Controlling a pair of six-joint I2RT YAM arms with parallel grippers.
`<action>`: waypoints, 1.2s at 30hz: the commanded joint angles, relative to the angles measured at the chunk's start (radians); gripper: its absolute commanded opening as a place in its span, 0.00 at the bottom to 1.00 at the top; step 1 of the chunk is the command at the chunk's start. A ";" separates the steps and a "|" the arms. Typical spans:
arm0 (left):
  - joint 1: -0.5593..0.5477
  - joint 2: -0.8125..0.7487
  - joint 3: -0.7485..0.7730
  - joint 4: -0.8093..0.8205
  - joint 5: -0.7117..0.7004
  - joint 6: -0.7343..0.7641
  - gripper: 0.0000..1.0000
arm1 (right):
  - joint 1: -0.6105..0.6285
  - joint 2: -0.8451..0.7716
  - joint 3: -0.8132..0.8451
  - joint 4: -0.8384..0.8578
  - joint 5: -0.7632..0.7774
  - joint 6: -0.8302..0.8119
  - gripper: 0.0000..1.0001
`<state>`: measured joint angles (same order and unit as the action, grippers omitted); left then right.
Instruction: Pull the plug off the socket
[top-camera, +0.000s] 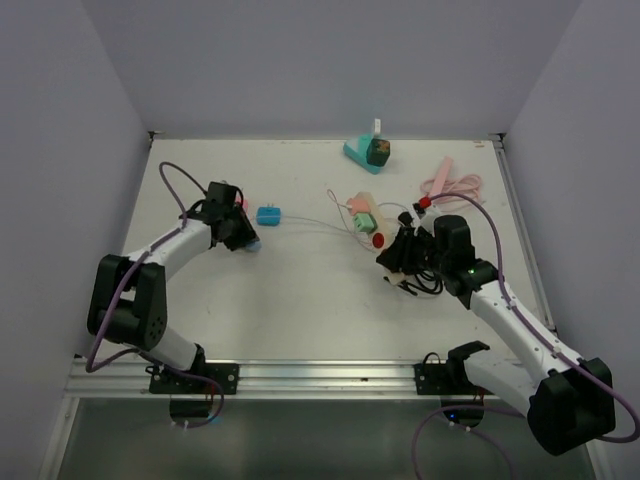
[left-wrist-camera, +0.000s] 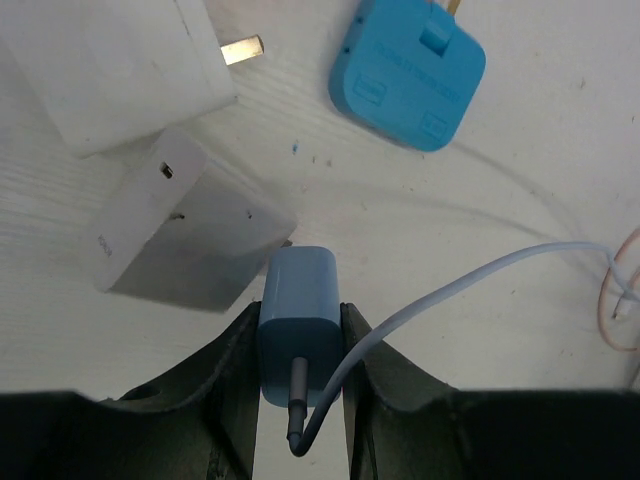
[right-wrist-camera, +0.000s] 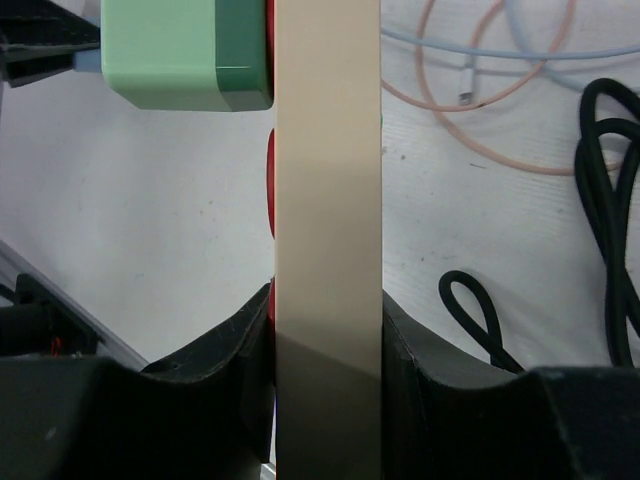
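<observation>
Inward both arms (top-camera: 170, 240) (top-camera: 510, 310) bend, jaws clamping plug (left-wrist-camera: 298, 300) and socket (right-wrist-camera: 327, 200).

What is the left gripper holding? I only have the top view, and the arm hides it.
Observer: In the left wrist view, the left gripper is shut on a small blue charger.
Operator: Anything plugged into it?
Observer: Yes, a pale cable runs out of the end nearest the camera.
Operator: And the right side?
Observer: The right wrist view shows the right gripper shut on a beige power strip, held edge-on. A green plug sits against the strip's face with no gap showing.
</observation>
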<state>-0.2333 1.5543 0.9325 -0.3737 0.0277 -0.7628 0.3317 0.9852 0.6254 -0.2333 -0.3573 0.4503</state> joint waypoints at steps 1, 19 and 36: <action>0.034 -0.071 0.009 0.006 -0.058 0.034 0.18 | -0.002 -0.039 0.051 0.058 0.087 0.013 0.00; -0.020 -0.309 0.000 0.042 0.144 -0.078 0.96 | 0.007 0.000 0.050 0.101 0.080 0.019 0.00; -0.397 -0.217 0.153 0.179 0.064 -0.319 0.97 | 0.142 0.007 0.048 0.141 0.208 0.077 0.00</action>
<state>-0.5705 1.2968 1.0080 -0.2855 0.1200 -1.0218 0.4484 1.0088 0.6258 -0.2222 -0.1970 0.4969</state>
